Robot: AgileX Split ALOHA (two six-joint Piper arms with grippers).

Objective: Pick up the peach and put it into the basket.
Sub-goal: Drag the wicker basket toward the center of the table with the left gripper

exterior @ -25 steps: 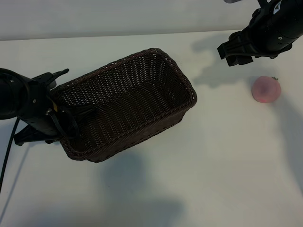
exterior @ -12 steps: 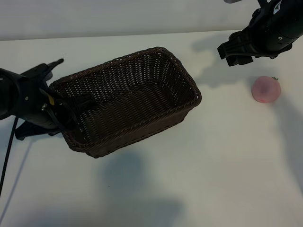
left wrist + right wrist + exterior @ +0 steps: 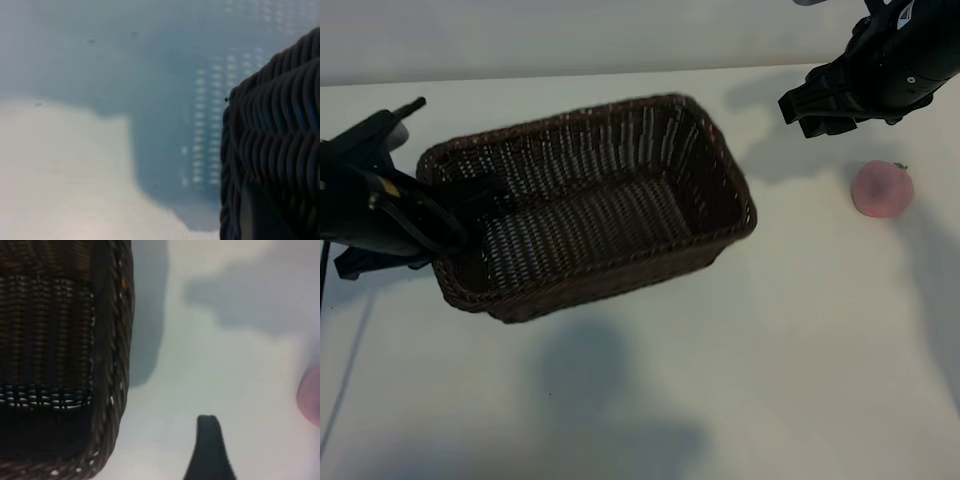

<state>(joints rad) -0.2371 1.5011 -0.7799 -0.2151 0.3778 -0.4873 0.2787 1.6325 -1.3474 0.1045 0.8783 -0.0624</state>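
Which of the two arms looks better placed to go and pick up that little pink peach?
The right. The right gripper hangs open, holding nothing, close to the peach on the table's right side. The left gripper is shut on the basket at its far-left end, well away from the fruit.

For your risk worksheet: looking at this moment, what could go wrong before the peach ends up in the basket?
1. The left claw holds the basket by one end, lifted off the table; it may tilt or slip.
2. The right claw hangs beside the peach, not over it; the round fruit could roll if nudged.
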